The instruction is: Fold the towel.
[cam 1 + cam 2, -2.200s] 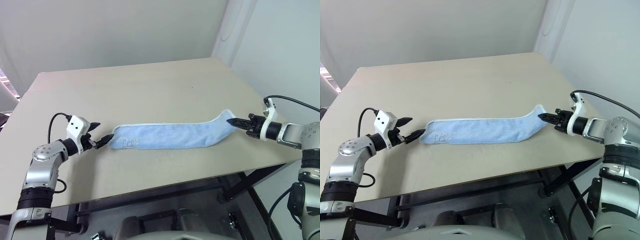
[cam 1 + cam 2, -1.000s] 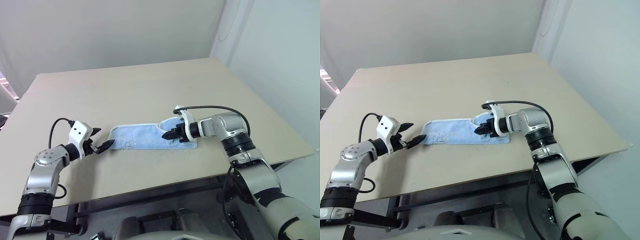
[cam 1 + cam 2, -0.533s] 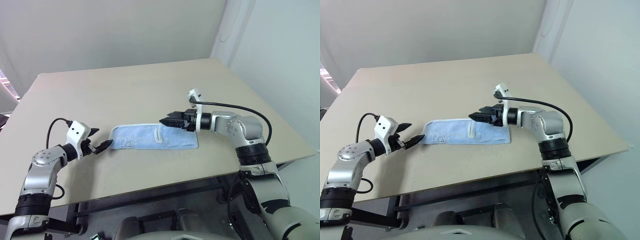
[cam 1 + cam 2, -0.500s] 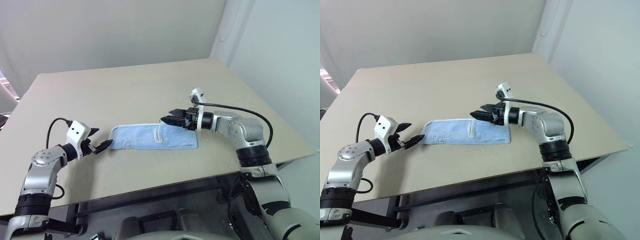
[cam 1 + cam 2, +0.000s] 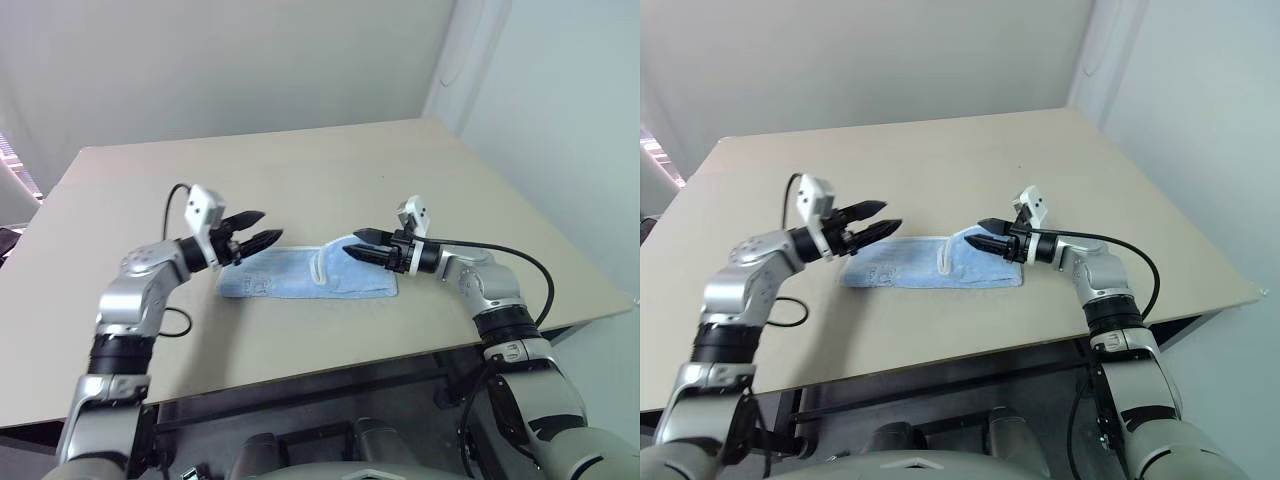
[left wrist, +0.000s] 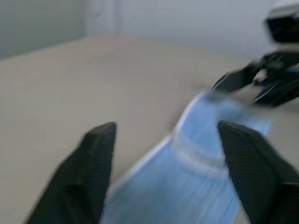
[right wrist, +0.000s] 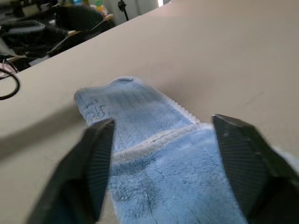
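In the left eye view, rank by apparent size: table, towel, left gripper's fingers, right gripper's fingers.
1. table
2. towel
3. left gripper fingers and right gripper fingers: look alike, unranked.

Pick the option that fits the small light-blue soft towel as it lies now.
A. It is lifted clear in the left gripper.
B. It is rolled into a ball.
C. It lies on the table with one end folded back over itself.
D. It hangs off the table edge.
C: the light-blue towel lies flat on the beige table, its right end doubled over so the white trim crosses its middle; neither gripper holds it.
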{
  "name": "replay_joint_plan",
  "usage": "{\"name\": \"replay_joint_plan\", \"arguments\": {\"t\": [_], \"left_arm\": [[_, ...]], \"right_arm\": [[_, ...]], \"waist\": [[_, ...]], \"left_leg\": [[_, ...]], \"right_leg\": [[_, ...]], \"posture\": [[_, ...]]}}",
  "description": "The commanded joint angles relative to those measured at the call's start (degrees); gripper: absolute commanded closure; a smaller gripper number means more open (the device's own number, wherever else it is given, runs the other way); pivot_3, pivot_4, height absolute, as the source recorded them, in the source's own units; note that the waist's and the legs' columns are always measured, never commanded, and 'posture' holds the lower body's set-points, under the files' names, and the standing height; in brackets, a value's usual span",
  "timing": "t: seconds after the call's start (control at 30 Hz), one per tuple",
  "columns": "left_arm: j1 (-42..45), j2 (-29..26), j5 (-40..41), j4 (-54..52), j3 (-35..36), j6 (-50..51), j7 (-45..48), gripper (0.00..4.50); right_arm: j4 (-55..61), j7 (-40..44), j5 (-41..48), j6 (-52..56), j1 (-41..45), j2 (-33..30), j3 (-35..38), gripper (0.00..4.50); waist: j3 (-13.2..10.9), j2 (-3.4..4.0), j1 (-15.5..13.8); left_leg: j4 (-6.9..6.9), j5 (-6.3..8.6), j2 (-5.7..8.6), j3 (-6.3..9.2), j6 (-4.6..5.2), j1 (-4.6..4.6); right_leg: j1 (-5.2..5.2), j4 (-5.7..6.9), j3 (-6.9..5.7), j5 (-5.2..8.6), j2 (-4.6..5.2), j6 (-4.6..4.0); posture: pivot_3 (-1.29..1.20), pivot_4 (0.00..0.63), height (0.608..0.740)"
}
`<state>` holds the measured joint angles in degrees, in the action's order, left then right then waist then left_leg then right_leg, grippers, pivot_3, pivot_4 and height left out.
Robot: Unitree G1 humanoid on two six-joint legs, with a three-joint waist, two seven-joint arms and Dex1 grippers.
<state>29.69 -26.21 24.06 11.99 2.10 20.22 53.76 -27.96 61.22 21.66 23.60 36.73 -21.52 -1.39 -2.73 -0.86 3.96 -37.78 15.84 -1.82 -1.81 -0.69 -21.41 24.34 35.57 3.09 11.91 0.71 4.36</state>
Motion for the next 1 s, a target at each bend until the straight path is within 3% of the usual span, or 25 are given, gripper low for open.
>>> {"name": "replay_joint_plan", "arguments": {"t": [0.03, 0.2, 0.23, 0.5, 0.73, 1.0], "left_arm": [[5.79, 4.32, -3.16, 7.57, -3.58, -5.01, 1.40, 2.56], [11.91, 11.35, -8.61, 20.66, -8.42, -13.62, 3.46, 4.30], [12.71, 12.30, -10.45, 23.20, -9.33, -16.41, 3.09, 4.44], [11.14, 17.73, -19.19, 35.47, -16.65, -26.57, 6.13, 4.44], [11.89, 20.88, -20.00, 46.30, -14.27, -28.72, 4.02, 4.44], [13.13, 19.72, -16.59, 43.59, -10.70, -24.82, 11.57, 4.44]], "right_arm": [[1.77, -0.30, 0.75, 1.17, 1.28, -1.00, 1.58, 2.64], [-1.40, -3.82, -2.80, -0.28, 0.95, 0.19, -0.18, 4.43], [-2.50, -4.69, -3.65, -1.16, 1.07, 0.71, -0.46, 4.49], [-13.45, -14.02, -14.08, -9.17, 1.44, 4.93, -5.32, 4.49], [-14.59, -13.14, -16.41, -8.85, 0.40, 5.27, -6.74, 4.49], [-13.43, -11.14, -13.42, -7.31, 2.62, 5.19, -3.05, 4.49]], "waist": [[0.00, 0.00, 0.13], [-0.01, 0.01, 0.03], [-0.01, 0.01, 0.10], [-0.02, 0.02, 0.19], [0.07, 0.00, 0.12], [0.07, 0.02, 0.21]], "left_leg": [[-0.02, 0.00, 0.00, 0.01, 0.00, 0.01], [-0.10, 0.00, -0.01, 0.07, 0.00, 0.03], [-0.13, 0.00, -0.01, 0.08, 0.00, 0.02], [-0.20, 0.00, 0.01, 0.05, 0.00, 0.01], [-0.33, 0.00, 0.02, 0.12, 0.01, 0.14], [-0.34, 0.00, 0.07, 0.25, 0.01, 0.11]], "right_leg": [[0.00, 0.02, 0.00, 0.00, -0.02, 0.00], [0.04, 0.25, 0.01, 0.02, -0.09, -0.02], [0.05, 0.26, 0.01, 0.03, -0.10, -0.02], [0.08, 0.35, 0.08, 0.03, -0.09, -0.03], [-0.04, 0.46, 0.08, 0.04, -0.09, -0.01], [-0.04, 0.46, 0.05, 0.05, -0.12, -0.02]], "posture": [[0.00, 0.000, 0.729], [0.00, 0.000, 0.729], [0.00, 0.000, 0.729], [0.00, 0.000, 0.729], [0.00, 0.000, 0.729], [0.00, 0.000, 0.729]]}}
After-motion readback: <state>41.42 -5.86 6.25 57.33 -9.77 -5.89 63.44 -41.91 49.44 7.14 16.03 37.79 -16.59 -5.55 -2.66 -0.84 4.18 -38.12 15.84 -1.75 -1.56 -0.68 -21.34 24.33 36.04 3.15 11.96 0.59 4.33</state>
